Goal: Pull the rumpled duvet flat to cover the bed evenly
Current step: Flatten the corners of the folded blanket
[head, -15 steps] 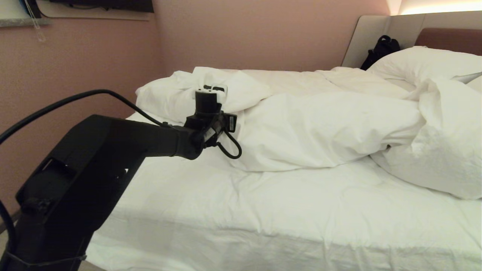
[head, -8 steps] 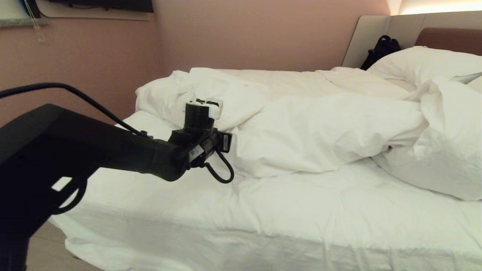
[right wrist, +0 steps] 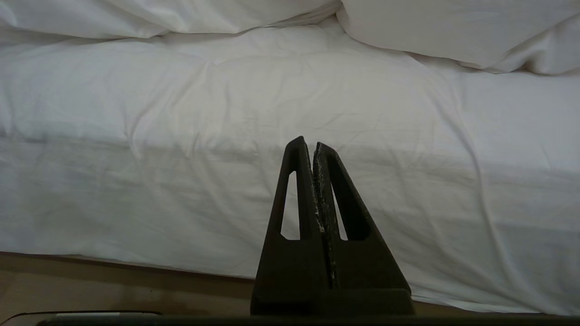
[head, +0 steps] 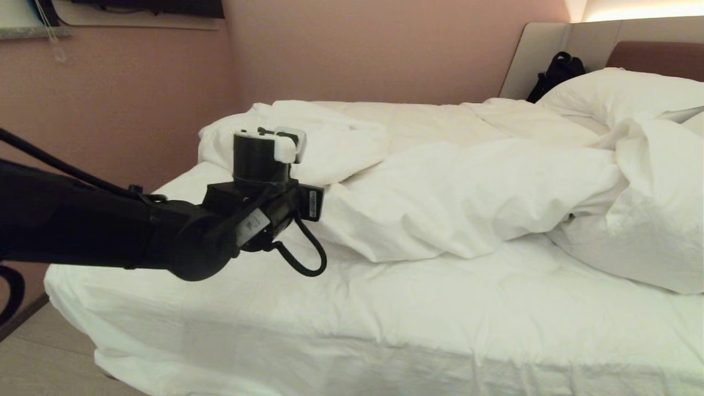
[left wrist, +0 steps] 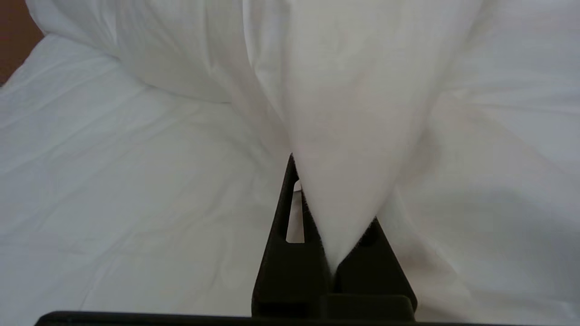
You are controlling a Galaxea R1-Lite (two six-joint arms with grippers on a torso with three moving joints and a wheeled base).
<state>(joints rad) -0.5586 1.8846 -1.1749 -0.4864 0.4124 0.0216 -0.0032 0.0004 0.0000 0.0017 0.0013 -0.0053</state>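
The left tool (left wrist: 333,253) is clamped on a pinched fold of the duvet (head: 451,198), whose bulk lies heaped beyond it toward the headboard (head: 649,52), the bed (head: 330,308) bare on the near side. The pull must run away from the heap. The right tool (right wrist: 313,181) hangs closed and empty by the bed's edge

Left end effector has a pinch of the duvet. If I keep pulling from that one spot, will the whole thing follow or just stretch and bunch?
The duvet looks floppy: it drapes in a cone from the left end effector, so it will probably trail and bunch. Its puffy folds suggest it is bulky but light. The thin pinch could slip.
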